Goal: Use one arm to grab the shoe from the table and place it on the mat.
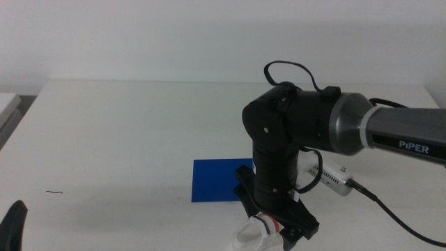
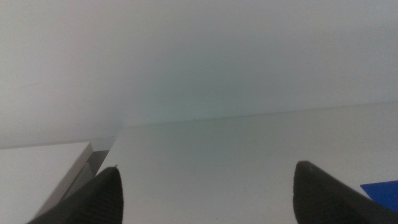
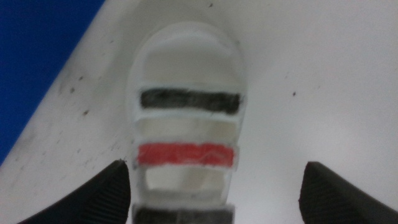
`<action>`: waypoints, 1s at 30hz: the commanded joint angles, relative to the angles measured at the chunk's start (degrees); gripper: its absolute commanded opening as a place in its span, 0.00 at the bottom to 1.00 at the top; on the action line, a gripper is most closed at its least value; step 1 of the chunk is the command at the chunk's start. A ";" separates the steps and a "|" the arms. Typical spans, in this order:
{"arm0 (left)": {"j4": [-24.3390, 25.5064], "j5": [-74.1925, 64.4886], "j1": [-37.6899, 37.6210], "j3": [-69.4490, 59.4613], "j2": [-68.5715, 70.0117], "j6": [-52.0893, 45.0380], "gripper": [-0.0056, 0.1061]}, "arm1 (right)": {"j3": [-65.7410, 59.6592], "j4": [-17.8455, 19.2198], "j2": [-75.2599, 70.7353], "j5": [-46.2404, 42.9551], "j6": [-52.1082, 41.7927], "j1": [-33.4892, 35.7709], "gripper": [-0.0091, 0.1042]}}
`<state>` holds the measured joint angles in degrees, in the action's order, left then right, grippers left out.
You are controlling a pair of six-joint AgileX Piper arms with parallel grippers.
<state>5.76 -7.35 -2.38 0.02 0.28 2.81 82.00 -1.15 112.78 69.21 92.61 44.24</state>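
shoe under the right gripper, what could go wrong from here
1. The right gripper is open around the shoe, but one jaw sits much closer than the other; closing may shove it sideways.
2. The mat lies right beside the shoe; a low carry could catch its edge.
The left gripper waits apart.

Shoe point(image 3: 185, 140) flat on the counter point(image 1: 125, 132), near its front edge, just beside the mat's point(image 1: 217, 180) near right corner; right claw point(image 3: 214, 193) directly above, one jaw either side; right claw's wrist camera right of mat; left claw point(image 2: 205, 196) at front left corner
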 commanded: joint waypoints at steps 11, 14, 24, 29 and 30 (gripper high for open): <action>-0.23 0.73 -0.39 -0.02 -0.28 0.08 0.89 | -3.67 2.73 -0.37 -8.16 1.48 0.27 0.90; -0.23 0.73 -0.39 -0.02 -0.28 0.08 0.89 | -3.67 3.17 -0.37 -8.90 1.61 0.27 0.89; -0.23 0.73 -0.39 -0.02 -0.28 0.08 0.89 | -3.67 2.10 -0.37 -7.40 0.35 0.27 0.34; -0.23 0.73 -0.39 -0.02 -0.28 0.08 0.89 | -3.56 -1.76 -1.36 -4.34 0.38 0.27 0.30; -0.23 0.73 -0.39 -0.02 -0.28 0.08 0.89 | -3.56 -2.54 -2.11 -3.61 0.12 0.27 0.30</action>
<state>5.76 -7.35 -2.38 0.02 0.28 2.81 78.59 -2.40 112.28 63.37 93.30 44.48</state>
